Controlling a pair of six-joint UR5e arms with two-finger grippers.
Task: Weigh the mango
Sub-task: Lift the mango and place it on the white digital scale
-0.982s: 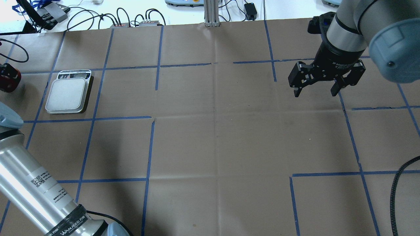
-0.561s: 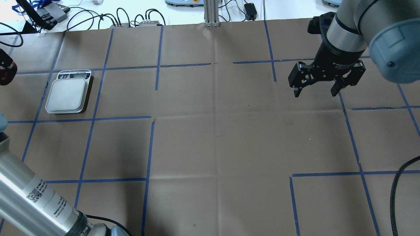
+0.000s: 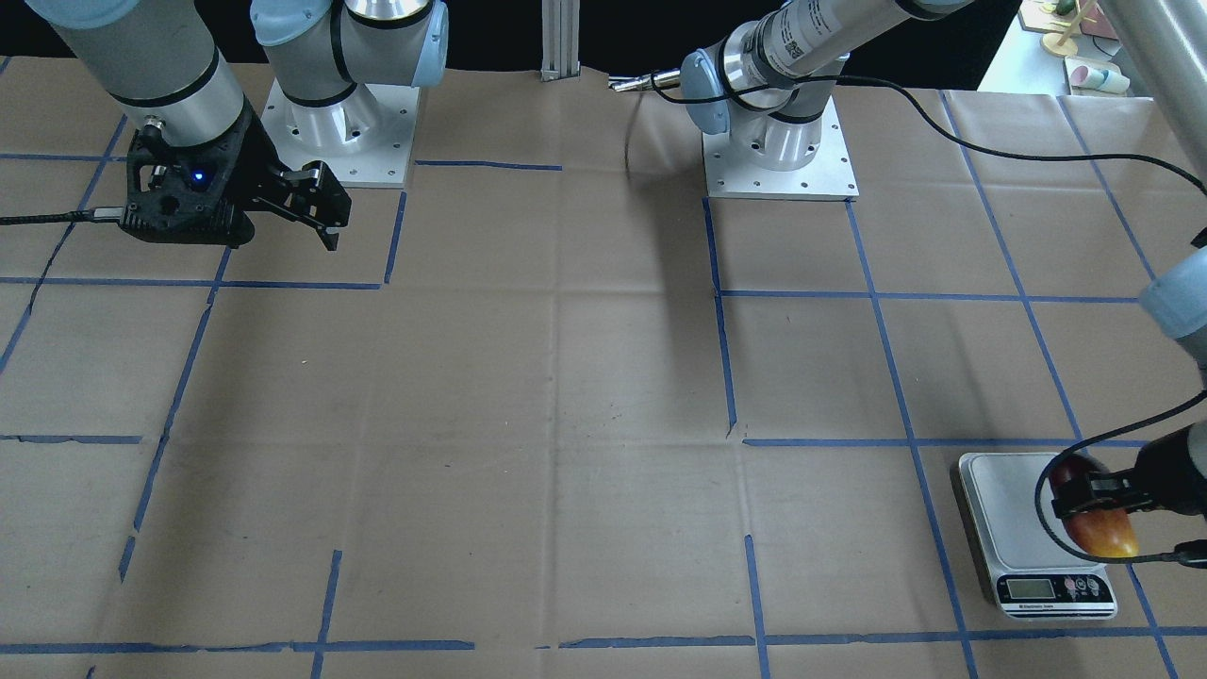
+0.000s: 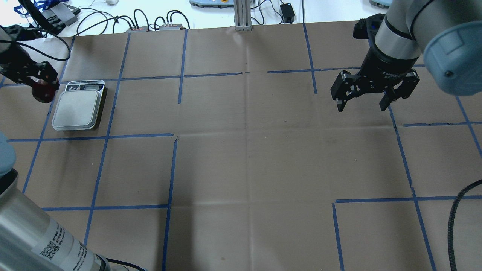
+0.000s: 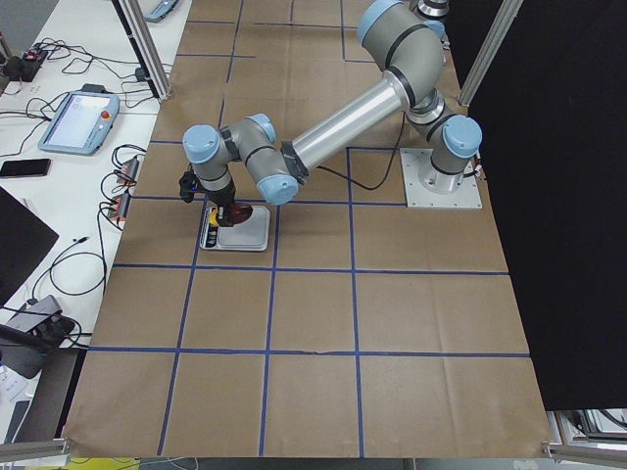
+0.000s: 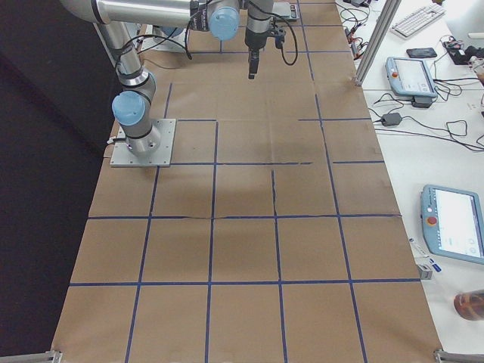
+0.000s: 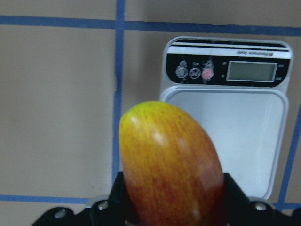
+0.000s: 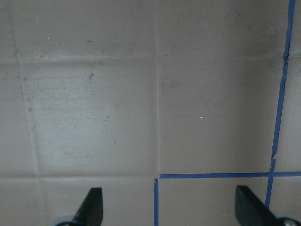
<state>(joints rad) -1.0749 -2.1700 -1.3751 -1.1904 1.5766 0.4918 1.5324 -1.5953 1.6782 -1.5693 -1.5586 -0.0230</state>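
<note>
Grips mango [image 7: 167,150] in left claw [image 7: 174,188], yellow tip projecting forward, scale [image 7: 235,127] just ahead and rightward for probable set-down; holds right claw [image 4: 362,107] open, idle.

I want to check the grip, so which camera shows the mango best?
Left wrist-mounted: the mango is large in the frame, clamped in the left gripper. Front-facing shows it small near the scale; overhead, a dark red sliver; exterior left, a speck.
</note>
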